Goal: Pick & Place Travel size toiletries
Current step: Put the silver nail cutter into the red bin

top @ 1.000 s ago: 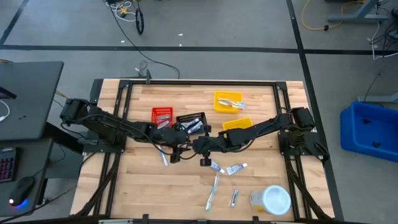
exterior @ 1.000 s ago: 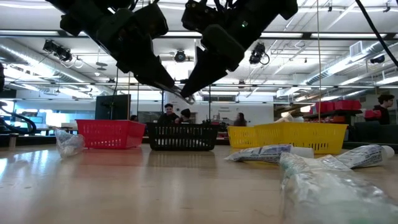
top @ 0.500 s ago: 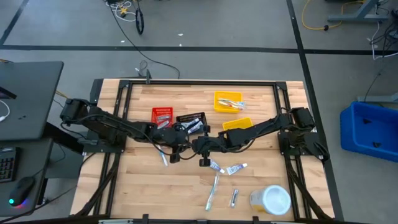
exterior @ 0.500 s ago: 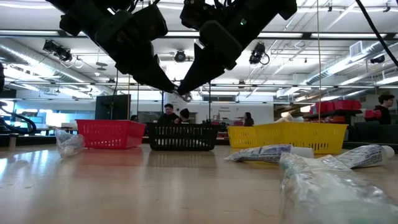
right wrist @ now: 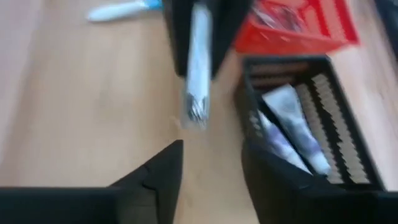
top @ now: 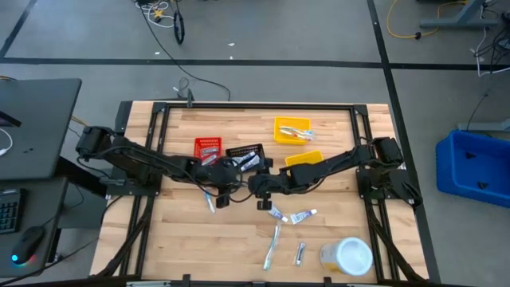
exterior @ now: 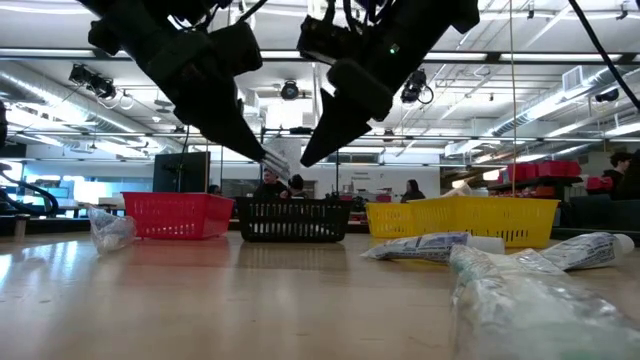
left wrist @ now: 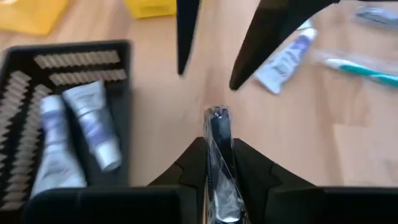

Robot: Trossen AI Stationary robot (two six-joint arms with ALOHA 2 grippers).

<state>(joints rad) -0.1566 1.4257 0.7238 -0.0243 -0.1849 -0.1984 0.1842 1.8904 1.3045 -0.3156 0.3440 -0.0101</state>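
Above the table's middle, my left gripper (top: 237,185) (left wrist: 217,142) is shut on a slim black stick in a clear wrapper (left wrist: 217,124) (right wrist: 198,74). My right gripper (top: 253,185) (right wrist: 210,146) faces it from the right. It is open, its fingertips a little beyond the stick's free end and apart from it. On the table lie two white-and-blue tubes (top: 277,213) (top: 303,216), a toothbrush (top: 272,247), a small sachet (top: 300,253) and another toothbrush (top: 211,204). Two more tubes (left wrist: 81,124) lie in the black bin (top: 246,155). My left gripper pinches the wrapped stick between its two fingers. The stick lies along the fingers, and its free end (left wrist: 216,115) pokes out past their tips. The fingers slant down toward the table's right. The stick is lifted clear of the table (exterior: 278,165).
A red bin (top: 208,147) stands left of the black bin, and two yellow bins (top: 292,131) (top: 304,159) stand to the right. A big jar with a white lid (top: 347,256) lies at the near right. Bare wood lies under both grippers.
My left gripper has shut on the stick that my right gripper was holding. My right gripper has then opened and let go. The two grippers have drawn slightly apart, and the stick stays in the air with the left one.
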